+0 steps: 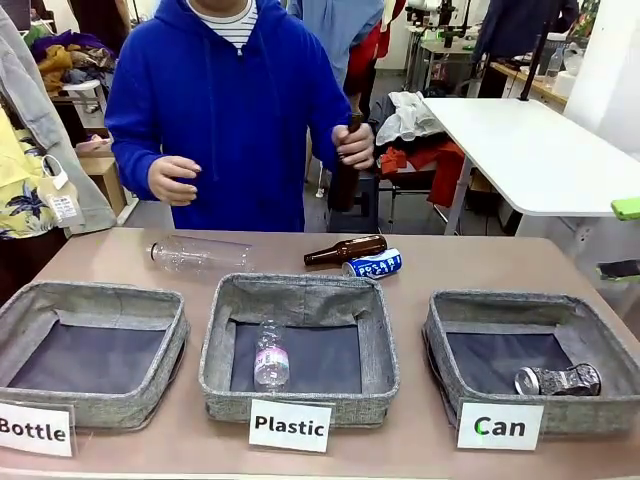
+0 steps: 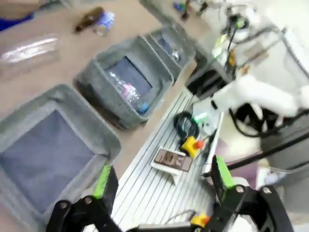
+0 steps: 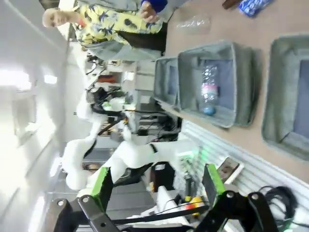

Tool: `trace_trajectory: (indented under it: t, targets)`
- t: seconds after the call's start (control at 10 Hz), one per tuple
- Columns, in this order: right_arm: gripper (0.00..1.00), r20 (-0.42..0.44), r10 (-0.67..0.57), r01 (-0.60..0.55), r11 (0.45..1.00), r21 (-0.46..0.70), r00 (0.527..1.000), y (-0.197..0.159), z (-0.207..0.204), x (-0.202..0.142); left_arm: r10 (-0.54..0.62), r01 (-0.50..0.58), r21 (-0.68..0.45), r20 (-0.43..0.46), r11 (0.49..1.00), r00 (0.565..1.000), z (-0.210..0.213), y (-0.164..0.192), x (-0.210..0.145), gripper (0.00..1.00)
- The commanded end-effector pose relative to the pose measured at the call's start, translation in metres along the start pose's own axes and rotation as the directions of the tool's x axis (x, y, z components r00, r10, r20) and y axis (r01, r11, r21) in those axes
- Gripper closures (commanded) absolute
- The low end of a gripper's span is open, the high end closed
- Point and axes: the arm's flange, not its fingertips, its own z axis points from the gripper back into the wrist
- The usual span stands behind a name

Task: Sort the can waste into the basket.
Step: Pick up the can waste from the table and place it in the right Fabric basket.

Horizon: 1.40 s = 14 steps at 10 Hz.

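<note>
Well ahead of the left gripper [image 2: 161, 176] and right gripper [image 3: 155, 183], both spread wide and empty, the blue can [image 1: 373, 264] lies beside a bottle [image 1: 345, 249]; the grey can [image 1: 557, 380] lies in the basket [image 1: 500, 305].

Blue can [image 3: 251, 6] cut by top edge; left wrist view blurred.

Bright, even light lay on the counter [image 1: 480, 260], shadows soft, the dented can [image 1: 557, 380] glinting. The left wrist view was motion-blurred; the right wrist view's left side washed out white.
</note>
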Motion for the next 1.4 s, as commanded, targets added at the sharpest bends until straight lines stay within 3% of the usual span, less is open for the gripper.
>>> trace_trajectory:
  t: [0.0, 0.1, 0.2, 0.3, 1.1, 1.3]
  targets:
    - [0.00, 0.019, -0.127, 0.126, 0.992, 0.020, 0.992, -0.026, -0.021, -0.018, 0.091, -0.075, -0.101, 0.159, 0.992, 0.983, 0.025, 0.045, 0.001, 0.00]
    - [0.00, 0.000, 0.000, 0.000, 1.000, 0.000, 1.000, 0.000, 0.000, 0.000, 0.080, -0.018, -0.227, 0.267, 0.974, 0.961, 0.040, 0.066, -0.004, 0.00]
    - [0.00, 0.000, 0.000, 0.000, 1.000, 0.000, 1.000, 0.000, 0.000, 0.000, 0.073, 0.009, -0.234, 0.338, 0.972, 0.938, 0.045, 0.088, -0.016, 0.00]
    - [0.00, 0.000, 0.000, 0.000, 1.000, 0.000, 1.000, 0.000, 0.000, 0.000, 0.112, -0.096, -0.100, 0.170, 0.990, 0.979, 0.036, 0.051, -0.019, 0.00]
    - [0.00, 0.000, 0.000, 0.000, 1.000, 0.000, 1.000, 0.000, 0.000, 0.000, 0.098, -0.082, -0.093, 0.173, 0.992, 0.980, 0.037, 0.054, -0.015, 0.00]
    - [0.00, 0.000, 0.000, 0.000, 1.000, 0.000, 1.000, 0.000, 0.000, 0.000, 0.140, -0.093, -0.172, 0.288, 0.981, 0.947, 0.119, 0.060, -0.008, 0.00]
